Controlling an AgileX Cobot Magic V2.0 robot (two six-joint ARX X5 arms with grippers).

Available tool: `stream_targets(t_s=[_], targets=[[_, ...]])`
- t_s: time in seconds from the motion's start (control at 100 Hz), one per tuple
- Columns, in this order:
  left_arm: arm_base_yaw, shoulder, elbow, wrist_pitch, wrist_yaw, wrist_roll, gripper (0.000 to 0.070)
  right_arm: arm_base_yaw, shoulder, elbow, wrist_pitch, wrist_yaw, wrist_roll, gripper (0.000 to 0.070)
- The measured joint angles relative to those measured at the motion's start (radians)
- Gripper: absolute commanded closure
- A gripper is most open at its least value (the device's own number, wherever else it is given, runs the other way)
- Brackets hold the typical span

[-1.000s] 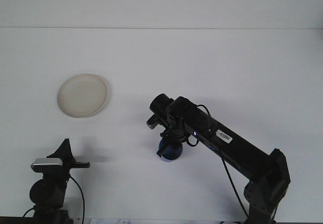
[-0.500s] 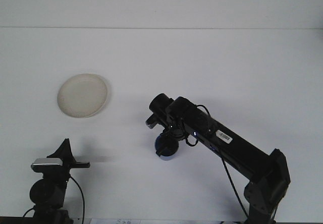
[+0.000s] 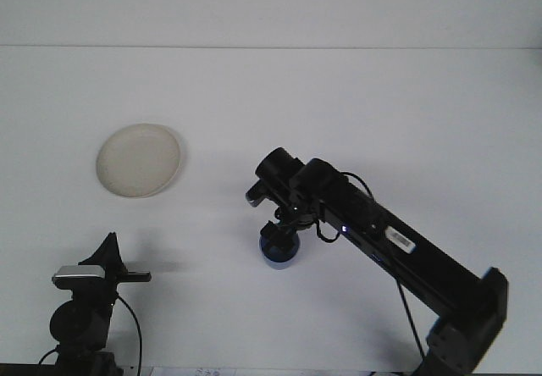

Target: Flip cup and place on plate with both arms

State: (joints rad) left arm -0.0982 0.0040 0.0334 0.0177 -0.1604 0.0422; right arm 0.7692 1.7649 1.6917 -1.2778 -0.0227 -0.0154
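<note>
The right gripper, no longer clamped on the blue cup, has now tipped it upright, well right of the plate; flip looks done.

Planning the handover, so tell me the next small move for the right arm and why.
Probably lift the empty gripper slightly clear of the blue cup. The right tool sits directly over it, seemingly no longer gripping it, while the plate lies far to the left, nearer the idle left tool.
</note>
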Motion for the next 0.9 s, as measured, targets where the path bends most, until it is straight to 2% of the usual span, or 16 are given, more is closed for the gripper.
stream_targets(t_s=[0.15,0.32,0.42,0.59,0.77,0.9], targets=[[0.000,0.000,0.000,0.000,0.000,0.000,0.0685,-0.005,-0.177,0.006,0.014,0.001,-0.003,0.0131],[0.000,0.000,0.000,0.000,0.000,0.000,0.0685,-0.011,-0.386,-0.003,0.109,0.002,-0.003,0.0126],[0.000,0.000,0.000,0.000,0.000,0.000,0.0685,-0.011,-0.544,-0.079,0.206,0.009,-0.004,0.0127],[0.000,0.000,0.000,0.000,0.000,0.000,0.0685,-0.011,-0.848,-0.384,0.428,0.101,-0.004,0.0127],[0.000,0.000,0.000,0.000,0.000,0.000,0.0685,-0.011,-1.145,-0.778,0.621,0.103,-0.004,0.0128],[0.000,0.000,0.000,0.000,0.000,0.000,0.0685,-0.011,-1.334,-0.989,0.696,0.102,-0.003,0.0129]])
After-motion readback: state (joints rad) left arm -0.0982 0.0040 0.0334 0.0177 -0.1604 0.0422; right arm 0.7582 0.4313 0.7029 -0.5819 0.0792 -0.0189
